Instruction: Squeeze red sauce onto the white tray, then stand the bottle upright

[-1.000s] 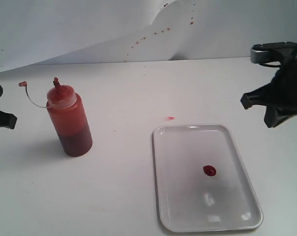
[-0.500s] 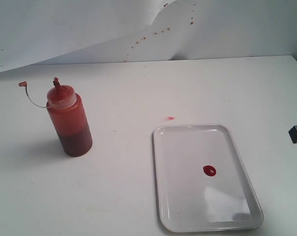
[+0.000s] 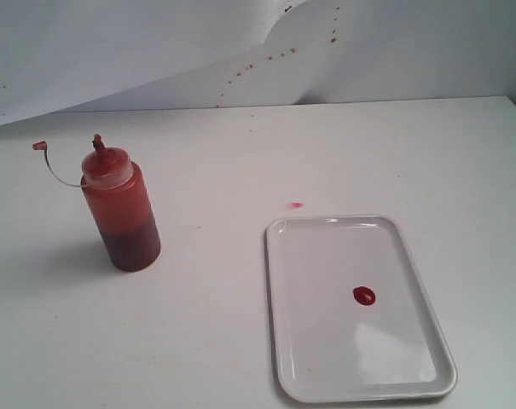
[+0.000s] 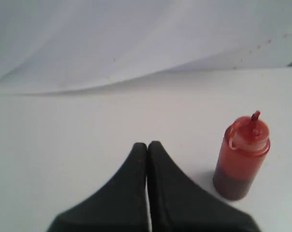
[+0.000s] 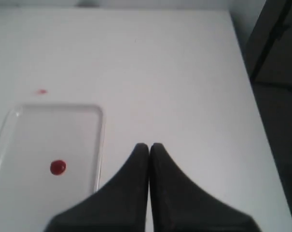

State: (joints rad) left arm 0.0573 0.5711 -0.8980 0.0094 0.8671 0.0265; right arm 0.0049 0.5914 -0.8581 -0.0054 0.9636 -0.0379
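Note:
The bottle (image 3: pixel 120 213) stands upright on the table's left, red sauce dark in its lower half, its thin tether and tiny cap (image 3: pixel 39 146) curving off to the left. The white tray (image 3: pixel 356 375) lies at the front right with a round blob of red sauce (image 3: pixel 364 296) near its middle. Neither gripper shows in the exterior view. My left gripper (image 4: pixel 147 144) is shut and empty, apart from the bottle (image 4: pixel 242 157). My right gripper (image 5: pixel 148 145) is shut and empty, beside the tray (image 5: pixel 20 203) and its red sauce blob (image 5: pixel 58 167).
A faint pink smudge (image 3: pixel 297 205) marks the table behind the tray. Brown-red specks (image 3: pixel 270 57) dot the white paper backdrop. The table's right edge (image 5: pixel 244 63) drops to a dark floor in the right wrist view.
Both arms have withdrawn from the exterior view: the left one left first, the right one slid out at the right edge. Bottle, tray and blob have not moved.

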